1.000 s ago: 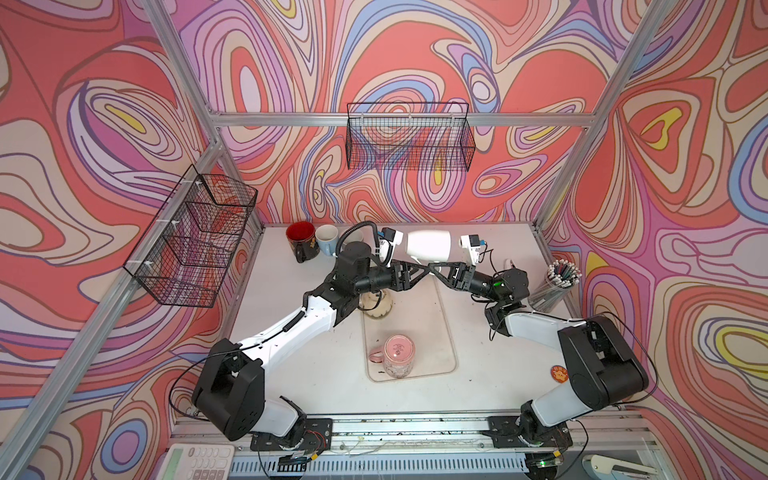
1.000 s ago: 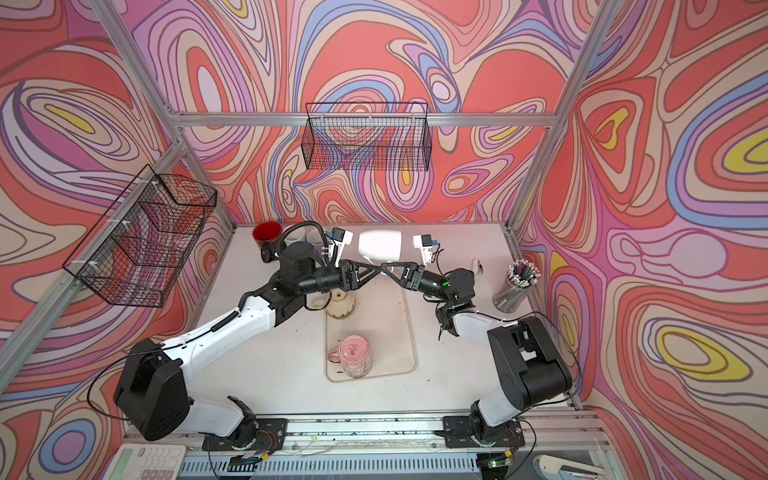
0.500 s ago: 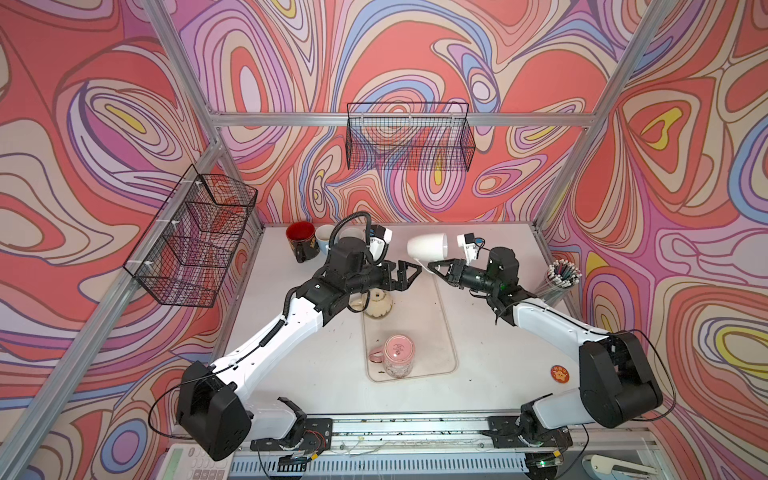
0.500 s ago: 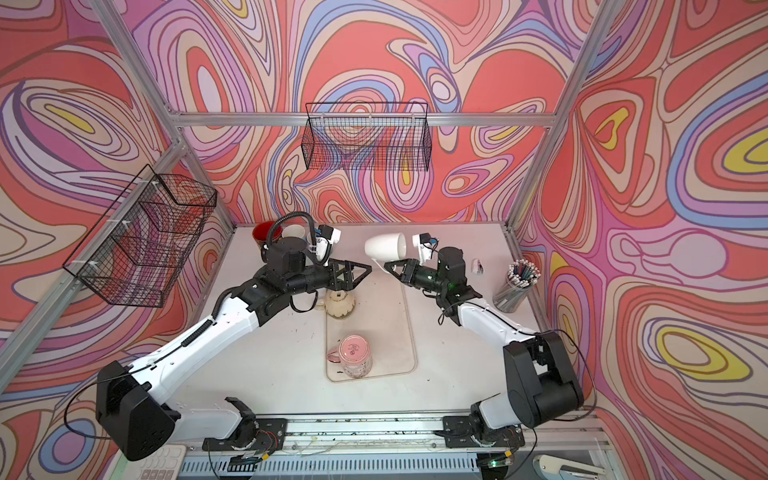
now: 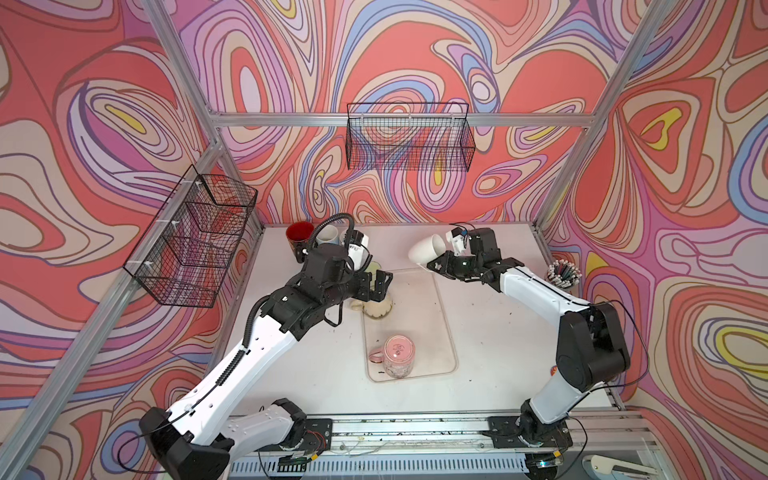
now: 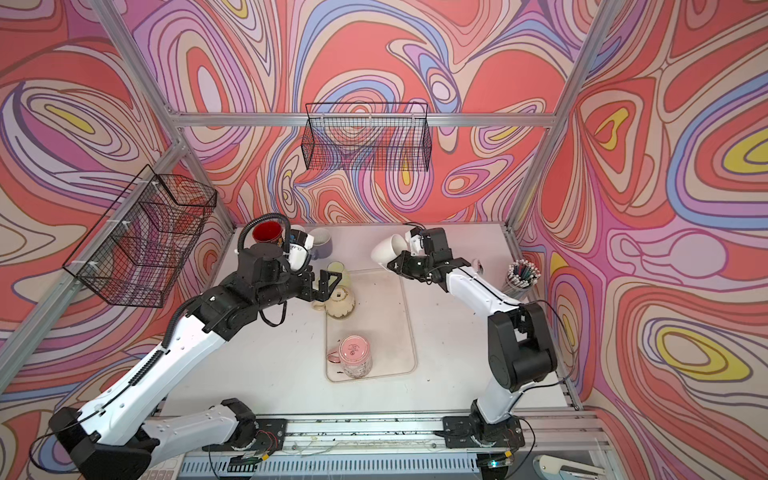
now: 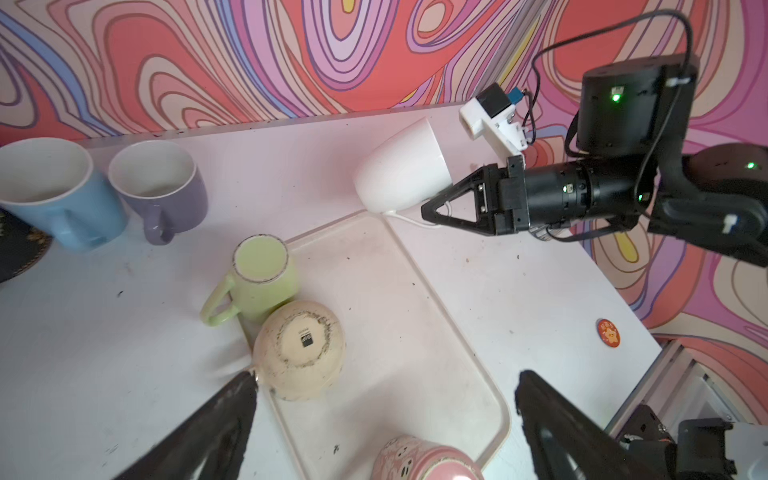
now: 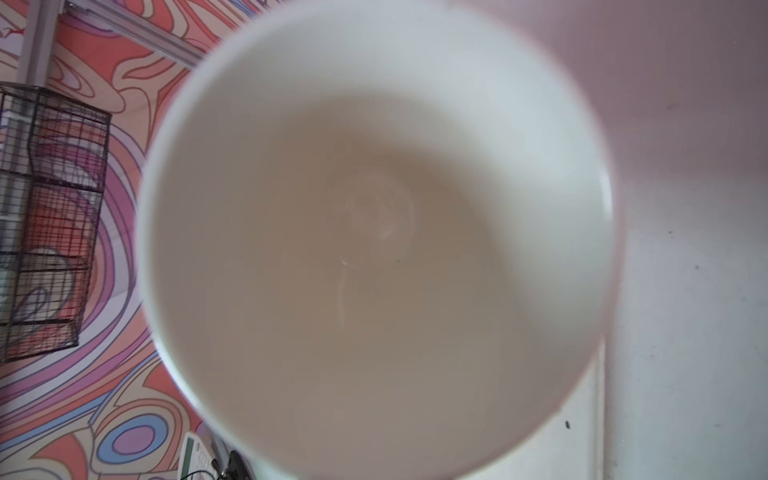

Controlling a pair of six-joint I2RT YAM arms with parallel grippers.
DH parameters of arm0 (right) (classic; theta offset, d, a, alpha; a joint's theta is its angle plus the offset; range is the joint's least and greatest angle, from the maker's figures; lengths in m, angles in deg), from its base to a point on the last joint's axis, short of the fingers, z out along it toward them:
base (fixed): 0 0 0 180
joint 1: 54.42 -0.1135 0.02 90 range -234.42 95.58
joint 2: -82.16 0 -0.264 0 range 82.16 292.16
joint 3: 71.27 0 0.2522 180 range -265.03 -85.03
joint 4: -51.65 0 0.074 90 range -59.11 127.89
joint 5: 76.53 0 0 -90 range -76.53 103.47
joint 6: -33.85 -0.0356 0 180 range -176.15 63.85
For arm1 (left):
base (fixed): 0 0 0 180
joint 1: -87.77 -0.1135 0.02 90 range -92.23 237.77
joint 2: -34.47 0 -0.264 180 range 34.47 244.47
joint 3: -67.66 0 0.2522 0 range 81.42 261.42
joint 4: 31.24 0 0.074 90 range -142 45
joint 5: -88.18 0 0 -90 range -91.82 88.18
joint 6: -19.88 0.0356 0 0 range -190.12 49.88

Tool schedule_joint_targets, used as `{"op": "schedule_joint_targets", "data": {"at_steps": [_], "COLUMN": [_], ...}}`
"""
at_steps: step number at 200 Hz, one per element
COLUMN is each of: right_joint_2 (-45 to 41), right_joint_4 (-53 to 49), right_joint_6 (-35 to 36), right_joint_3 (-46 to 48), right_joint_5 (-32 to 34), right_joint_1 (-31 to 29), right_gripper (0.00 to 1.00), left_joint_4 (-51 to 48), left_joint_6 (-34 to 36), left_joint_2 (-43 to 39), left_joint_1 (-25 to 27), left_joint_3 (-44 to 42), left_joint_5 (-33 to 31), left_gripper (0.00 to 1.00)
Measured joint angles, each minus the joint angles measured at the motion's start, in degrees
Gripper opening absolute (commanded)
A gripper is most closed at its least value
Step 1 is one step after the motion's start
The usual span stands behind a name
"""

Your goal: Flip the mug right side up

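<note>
Swirl-patterned walls (image 5: 415, 50) hung with wire baskets (image 5: 409, 137) enclose a pale, speckled table (image 5: 498, 332) bearing a clear tray (image 5: 419, 316). The right gripper (image 5: 437, 266) clamps the handle of the white mug (image 5: 428, 248), holding it tilted in the air near the tray's far edge. The left gripper (image 5: 379, 286) hangs wide, empty.

Robot lab cell: aluminium frame (image 5: 399, 119), swirl-printed walls (image 5: 83, 124), wire basket (image 5: 409, 137).

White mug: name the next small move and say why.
Probably turn the right gripper at the wrist until the white mug faces mouth up. It is shut on the handle with the mug lifted and lying on its side, and the open left gripper stands clear.
</note>
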Motion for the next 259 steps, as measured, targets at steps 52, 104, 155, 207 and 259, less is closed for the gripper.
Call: {"op": "schedule_joint_targets", "data": {"at_steps": [52, 104, 155, 207, 259], "right_joint_2": [9.8, 23.1, 36.8, 40.5, 43.4], "right_joint_4": [-13.6, -25.7, -35.0, -37.0, -34.8], "right_joint_6": [6.9, 12.0, 15.2, 18.2, 20.7], "right_joint_3": [-16.8, -35.6, -56.2, -60.7, -64.0], "right_joint_5": [8.3, 17.4, 26.1, 29.5, 28.8], "right_joint_1": [-3.4, -9.5, -12.4, -12.5, -12.9], "right_gripper": [0.0, 0.0, 0.0, 0.0, 0.0], "left_joint_4": [-4.4, -7.0, -6.9, -7.0, -7.0], "left_joint_6": [3.4, 3.5, 4.4, 4.5, 4.7], "left_joint_2": [-8.3, -15.1, -16.9, -16.9, -16.9], "left_joint_1": [0.0, 0.0, 0.0, 1.5, 2.7], "left_joint_3": [-4.6, -13.1, -15.2, -15.6, -15.8], "left_joint_5": [-6.8, -11.2, -12.9, -13.1, -14.1], "left_gripper": [1.0, 1.0, 1.0, 1.0, 1.0]}}
